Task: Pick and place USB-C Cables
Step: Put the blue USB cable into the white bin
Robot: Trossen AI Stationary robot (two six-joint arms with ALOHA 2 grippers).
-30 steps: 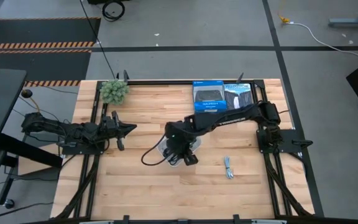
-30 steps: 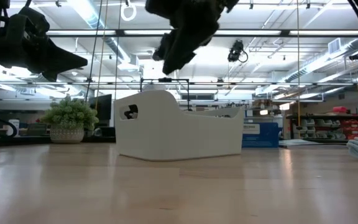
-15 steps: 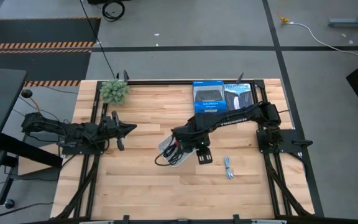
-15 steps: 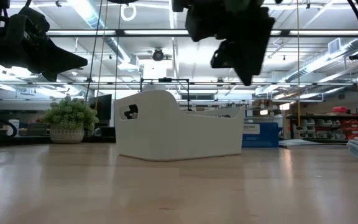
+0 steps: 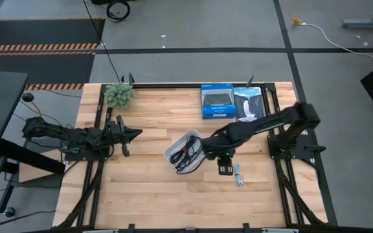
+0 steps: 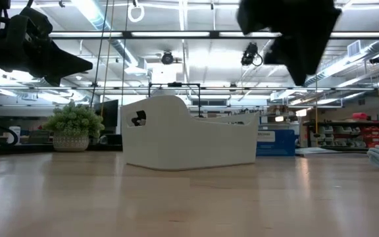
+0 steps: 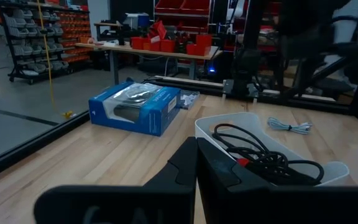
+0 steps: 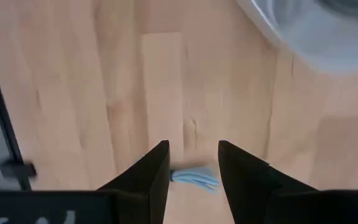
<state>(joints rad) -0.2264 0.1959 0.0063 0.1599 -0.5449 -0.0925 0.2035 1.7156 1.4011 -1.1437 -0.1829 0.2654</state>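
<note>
The right gripper [image 5: 225, 169], fingers parted and empty, hangs over the blue-grey cable [image 5: 238, 175] lying toward the tabletop's right front, beside the tray [image 5: 171, 148] holding the other cables [image 5: 188, 154]. Next, seemingly: descend and pinch it. The left gripper [image 5: 133, 134] waits, closed, near the left edge.

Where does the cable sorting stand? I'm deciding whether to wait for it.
Dark cables already lie in the white tray. The right gripper, fingers open and empty, hangs above the pale blue-grey cable, which lies on the table. That cable is left. The left gripper waits at the left side.
</note>
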